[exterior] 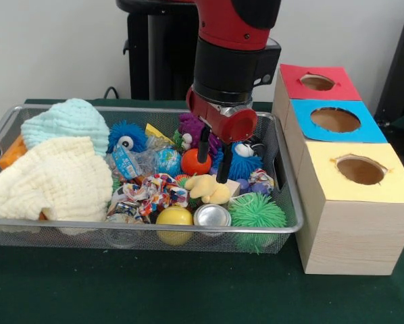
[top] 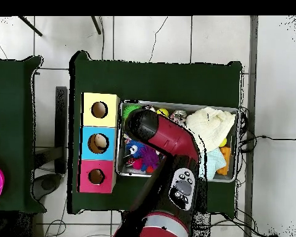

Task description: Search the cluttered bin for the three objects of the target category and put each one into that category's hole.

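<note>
My gripper (exterior: 213, 156) hangs open over the right-middle of the wire bin (exterior: 293, 226), its two black fingers (exterior: 203, 145) spread with nothing between them. Just below the tips lie a yellow plush toy (exterior: 209, 190) and an orange ball (exterior: 192, 164). Around them sit a blue spiky ball (exterior: 244, 165), a purple plush (exterior: 190, 126), a green spiky ball (exterior: 257, 211), a yellow ball (exterior: 174, 217) and a silver can (exterior: 212, 216). Right of the bin stands a wooden box with a red hole (exterior: 317, 82), a blue hole (exterior: 335, 120) and a yellow hole (exterior: 361, 170). In the overhead view the arm (top: 160, 136) hides the gripper.
A cream towel (exterior: 53, 179) and a pale blue towel (exterior: 67, 121) fill the bin's left half. A blue spiky ball with an eye (exterior: 126, 137), a globe ball (exterior: 167, 160) and crumpled wrappers (exterior: 148, 192) lie mid-bin. Overhead, the box (top: 99, 143) touches the bin (top: 175, 104).
</note>
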`<state>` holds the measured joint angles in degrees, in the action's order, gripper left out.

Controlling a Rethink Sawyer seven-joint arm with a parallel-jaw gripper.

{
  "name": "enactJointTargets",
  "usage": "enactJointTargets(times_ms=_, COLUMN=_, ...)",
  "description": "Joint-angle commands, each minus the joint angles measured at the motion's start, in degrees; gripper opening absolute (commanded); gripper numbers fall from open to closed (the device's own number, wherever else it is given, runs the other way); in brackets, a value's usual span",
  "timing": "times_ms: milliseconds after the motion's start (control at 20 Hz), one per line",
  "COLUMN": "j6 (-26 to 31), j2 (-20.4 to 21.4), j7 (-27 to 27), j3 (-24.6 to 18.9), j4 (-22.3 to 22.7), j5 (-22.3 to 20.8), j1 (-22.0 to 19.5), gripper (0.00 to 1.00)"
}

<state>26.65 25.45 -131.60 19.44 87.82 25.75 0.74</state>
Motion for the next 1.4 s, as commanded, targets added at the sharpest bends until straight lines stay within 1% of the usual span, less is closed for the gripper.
enactJointTargets(times_ms=50, j6=5.6, j2=-1.6, j7=-7.7, j3=-4.3, j4=2.5, j5=-0.6, j1=-0.5, gripper=1.0)
enactJointTargets(times_ms=350, j6=5.0, j2=-3.3, j7=-8.0, j3=-3.4, j4=1.4, j5=-0.9, j1=-0.5, gripper=1.0)
enactJointTargets(times_ms=450, j6=4.1, j2=-4.4, j7=-7.6, j3=-3.5, j4=0.6, j5=-1.1, j1=-0.9, gripper=1.0)
enactJointTargets(times_ms=500, j6=3.0, j2=-5.2, j7=-8.3, j3=-3.3, j4=0.4, j5=-0.7, j1=-0.7, gripper=1.0)
enactJointTargets(times_ms=550, j6=2.3, j2=-5.8, j7=-10.0, j3=-2.5, j4=0.4, j5=-0.2, j1=-0.1, gripper=1.0)
enactJointTargets(times_ms=700, j6=0.9, j2=-7.8, j7=-20.0, j3=3.6, j4=0.5, j5=3.4, j1=4.8, gripper=1.0)
enactJointTargets(times_ms=750, j6=0.8, j2=-7.6, j7=-20.7, j3=4.0, j4=1.2, j5=3.9, j1=5.1, gripper=1.0)
enactJointTargets(times_ms=800, j6=-0.5, j2=-7.4, j7=-18.9, j3=3.5, j4=1.6, j5=3.5, j1=4.3, gripper=1.0)
enactJointTargets(times_ms=850, j6=-2.3, j2=-6.9, j7=-15.4, j3=2.3, j4=2.3, j5=2.4, j1=2.9, gripper=1.0)
enactJointTargets(times_ms=900, j6=-5.0, j2=-5.4, j7=-8.7, j3=-1.2, j4=3.5, j5=0.0, j1=-0.4, gripper=1.0)
enactJointTargets(times_ms=950, j6=-7.1, j2=-4.0, j7=-2.2, j3=-3.9, j4=4.3, j5=-3.1, j1=-3.2, gripper=1.0)
enactJointTargets(times_ms=1000, j6=-10.6, j2=-2.4, j7=6.5, j3=-7.9, j4=4.6, j5=-8.4, j1=-7.2, gripper=1.0)
enactJointTargets(times_ms=1100, j6=-13.4, j2=0.9, j7=16.9, j3=-12.6, j4=5.6, j5=-16.9, j1=-11.9, gripper=1.0)
enactJointTargets(times_ms=1150, j6=-12.7, j2=2.7, j7=19.0, j3=-12.1, j4=5.7, j5=-20.7, j1=-12.3, gripper=1.0)
enactJointTargets(times_ms=1200, j6=-12.9, j2=4.9, j7=24.1, j3=-15.3, j4=5.8, j5=-25.6, j1=-14.9, gripper=1.0)
enactJointTargets(times_ms=1250, j6=-10.7, j2=6.8, j7=24.9, j3=-15.9, j4=7.2, j5=-27.5, j1=-15.9, gripper=1.0)
enactJointTargets(times_ms=1300, j6=-9.6, j2=8.3, j7=26.7, j3=-18.7, j4=8.2, j5=-29.9, j1=-18.1, gripper=1.0)
enactJointTargets(times_ms=1400, j6=-7.4, j2=10.8, j7=27.9, j3=-21.5, j4=8.8, j5=-34.2, j1=-20.4, gripper=1.0)
